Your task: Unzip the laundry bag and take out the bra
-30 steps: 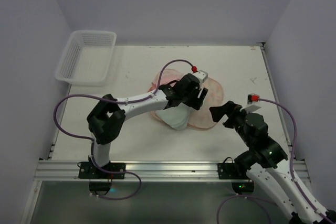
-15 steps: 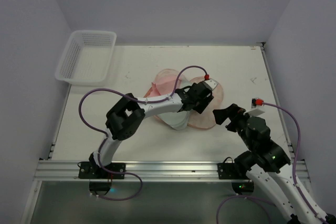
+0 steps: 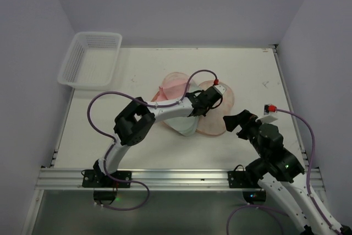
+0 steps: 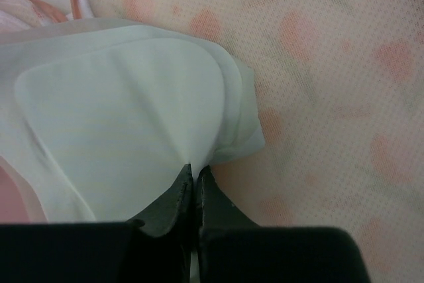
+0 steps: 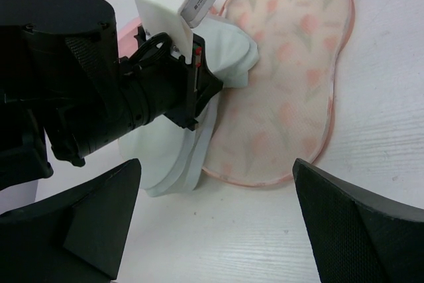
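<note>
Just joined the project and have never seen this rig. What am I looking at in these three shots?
Two robot arms are bolted to the near edge of a table, and each ends in a two-finger gripper. The wide shot comes from a fixed camera above and behind them. The other two come from a camera on each wrist, so the dark shapes at the bottom are that arm's own fingers.

On the table is a printed bag, lying open. A pale padded piece that looks like the bra lies partly on it. A white basket sits at the far left corner.

The left gripper is shut, pinching the bra's edge. The right gripper is open and holds nothing, near the bag's edge.
</note>
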You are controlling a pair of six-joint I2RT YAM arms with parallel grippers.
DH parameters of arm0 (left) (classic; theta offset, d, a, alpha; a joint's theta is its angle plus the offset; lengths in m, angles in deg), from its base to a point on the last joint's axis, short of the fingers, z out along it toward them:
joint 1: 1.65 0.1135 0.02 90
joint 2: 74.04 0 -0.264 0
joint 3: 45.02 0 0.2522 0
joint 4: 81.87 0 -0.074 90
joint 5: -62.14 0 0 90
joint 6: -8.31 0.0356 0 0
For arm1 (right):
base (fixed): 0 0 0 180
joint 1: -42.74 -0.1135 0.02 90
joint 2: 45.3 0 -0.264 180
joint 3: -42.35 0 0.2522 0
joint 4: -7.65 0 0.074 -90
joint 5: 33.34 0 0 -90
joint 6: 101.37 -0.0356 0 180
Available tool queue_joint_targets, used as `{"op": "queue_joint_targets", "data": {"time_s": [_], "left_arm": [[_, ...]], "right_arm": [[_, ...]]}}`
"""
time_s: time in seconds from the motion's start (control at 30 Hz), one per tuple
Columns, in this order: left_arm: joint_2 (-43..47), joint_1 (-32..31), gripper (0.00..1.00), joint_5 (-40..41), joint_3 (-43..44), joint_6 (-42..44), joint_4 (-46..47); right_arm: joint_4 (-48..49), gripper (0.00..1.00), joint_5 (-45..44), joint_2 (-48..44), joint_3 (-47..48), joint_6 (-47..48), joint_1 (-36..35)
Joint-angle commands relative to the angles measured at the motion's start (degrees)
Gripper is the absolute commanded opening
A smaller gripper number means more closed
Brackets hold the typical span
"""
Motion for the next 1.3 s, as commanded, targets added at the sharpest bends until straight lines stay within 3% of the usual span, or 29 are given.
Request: {"op": "queue_joint_targets", "data": {"time_s": [0.0,0.23,0.8,0.9,1.1,1.27], "left_arm": [[5.3,0.2,0.01,-1.0,2.5,-1.6,-0.8],[15.0,0.3,0.00,-9.2,2.2,-5.1,0.5],[27.0,4.1,0.04,-19.0,7.9,-7.3,3.7],[29.9,5.5,0.03,-17.4,8.1,-6.9,4.7],[35.9,14.4,0.03,-15.7,9.4,-5.8,4.2],[40.5,19.8,0.03,-8.9,10.7,-2.0,3.2]], "right_arm": [[0.7,0.99,-1.0,-0.9,0.2,-0.7,0.3],[0.6,0.99,-2.1,-1.6,0.2,-0.6,0.2],[0.7,0.99,-5.4,-3.5,2.6,0.7,0.2],[0.7,0.99,-5.9,-3.9,3.8,1.2,0.2],[0.7,0.99,-5.9,-3.6,4.1,1.9,0.2],[2.7,0.99,-4.7,-2.3,3.9,2.4,0.2]]}}
